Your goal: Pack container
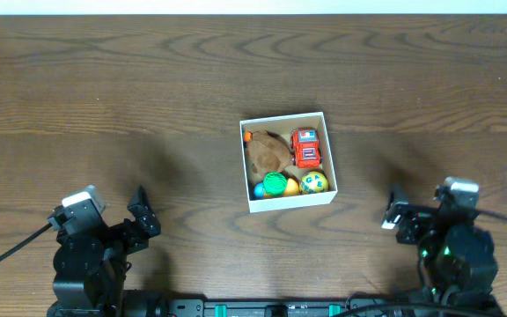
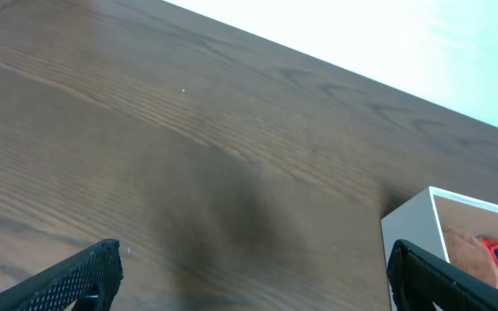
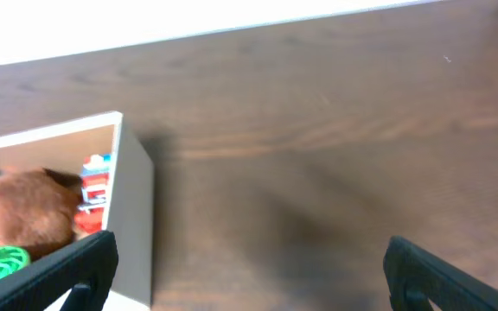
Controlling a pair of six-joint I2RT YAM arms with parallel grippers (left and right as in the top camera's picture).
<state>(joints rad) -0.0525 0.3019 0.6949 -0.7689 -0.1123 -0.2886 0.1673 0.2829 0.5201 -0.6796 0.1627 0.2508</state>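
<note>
The container (image 1: 288,202) is a small white box with a tan inside at the table's middle. In it lie a brown plush toy (image 1: 266,152), a red toy truck (image 1: 305,148), a green ball (image 1: 275,183), a yellow patterned ball (image 1: 314,182) and small blue and orange pieces. My left gripper (image 1: 141,211) is open and empty at the front left, well apart from the box. My right gripper (image 1: 394,211) is open and empty at the front right. The box corner shows in the left wrist view (image 2: 409,233) and in the right wrist view (image 3: 132,199).
The dark wood table (image 1: 104,97) runs to a white far edge (image 1: 253,7). Both arm bases stand at the front edge, left (image 1: 82,264) and right (image 1: 456,260).
</note>
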